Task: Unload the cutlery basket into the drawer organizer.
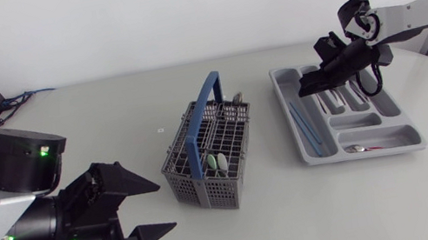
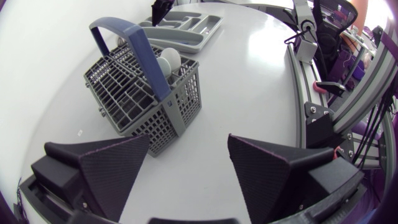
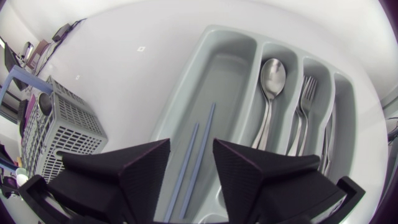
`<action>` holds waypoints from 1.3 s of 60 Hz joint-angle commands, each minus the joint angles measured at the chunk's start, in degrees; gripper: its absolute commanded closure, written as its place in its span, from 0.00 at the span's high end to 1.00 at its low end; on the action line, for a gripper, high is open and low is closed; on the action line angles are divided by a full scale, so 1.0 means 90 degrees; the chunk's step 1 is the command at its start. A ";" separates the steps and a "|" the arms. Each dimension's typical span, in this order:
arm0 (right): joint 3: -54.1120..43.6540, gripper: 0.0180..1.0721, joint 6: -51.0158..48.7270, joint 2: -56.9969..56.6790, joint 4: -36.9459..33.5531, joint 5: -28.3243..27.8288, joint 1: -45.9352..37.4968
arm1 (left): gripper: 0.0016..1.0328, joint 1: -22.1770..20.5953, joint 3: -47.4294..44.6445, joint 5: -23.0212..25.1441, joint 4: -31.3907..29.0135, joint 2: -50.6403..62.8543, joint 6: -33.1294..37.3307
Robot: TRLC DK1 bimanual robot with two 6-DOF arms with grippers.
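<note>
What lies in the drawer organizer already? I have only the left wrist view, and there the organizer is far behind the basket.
Observer: The right wrist view shows a spoon and a fork in two neighbouring narrow compartments of the drawer organizer.
Operator: And the long compartment beside them?
Observer: Two blue chopsticks lie in it, side by side.
Operator: Does the right arm hold anything now?
Observer: No. The right gripper hangs over the chopsticks, open and empty.
</note>
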 commanded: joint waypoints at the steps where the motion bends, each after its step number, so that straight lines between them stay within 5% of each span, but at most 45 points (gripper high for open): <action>1: -0.0384 0.85 0.0123 -0.0498 0.0171 0.0043 0.0210 | 0.95 -0.0033 -0.0206 0.0044 0.0117 0.0095 0.0102; 18: -0.0824 0.84 0.0191 -0.1094 0.0806 -0.0475 0.0844 | 0.92 0.0016 -0.0177 -0.0004 0.0733 0.0886 -0.0249; 23: -0.0716 0.69 0.0289 -0.0938 0.0894 -0.0504 0.1010 | 0.80 0.0046 -0.0128 -0.0063 0.0840 0.1189 -0.0347; 34: -0.0169 0.24 0.0601 -0.0303 0.0962 -0.0621 0.1245 | 0.38 0.0085 -0.0089 -0.0356 0.1231 0.1589 -0.0581; 40: 0.0182 0.15 0.0679 0.0049 0.0952 -0.0621 0.1381 | 0.16 0.0241 -0.0021 -0.0483 0.1504 0.1843 -0.0669; 56: 0.0915 0.12 0.0865 0.0810 0.0620 -0.0934 0.1616 | 0.14 0.0378 0.0116 -0.0620 0.1924 0.2156 -0.0777; 78: -0.0306 0.12 0.0728 0.0029 0.0561 -0.1158 0.1782 | 0.14 0.0749 0.0380 -0.0629 0.2695 0.2781 -0.0845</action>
